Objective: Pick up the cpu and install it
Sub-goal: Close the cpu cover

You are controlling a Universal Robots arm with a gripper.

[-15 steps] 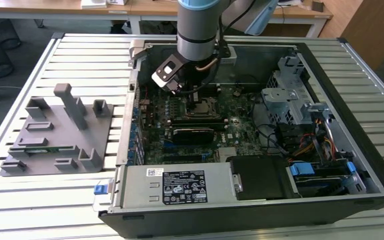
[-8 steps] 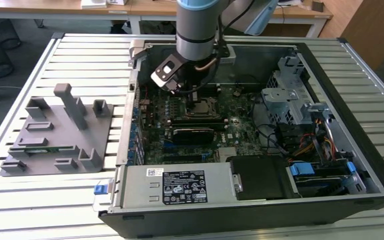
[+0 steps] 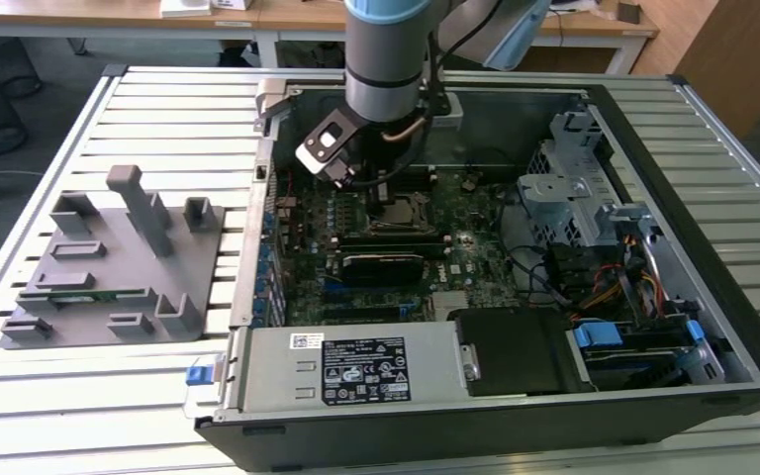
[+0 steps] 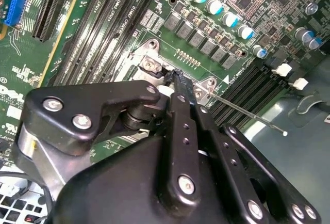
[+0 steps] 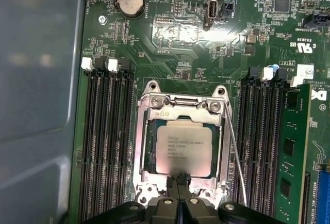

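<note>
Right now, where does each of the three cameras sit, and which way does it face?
Exterior view: off the arm, high, facing down on the open case; the arm's lower part shows.
First wrist view: on the arm, facing straight down on the cpu in its socket; the hand's tip shows.
Second wrist view: on the arm, facing along the hand towards the board.
Both wrist views share the hand's tip at the socket.

The cpu [image 5: 184, 147], a flat square with a dull silver top, lies level inside its socket frame [image 5: 178, 103]
</note>
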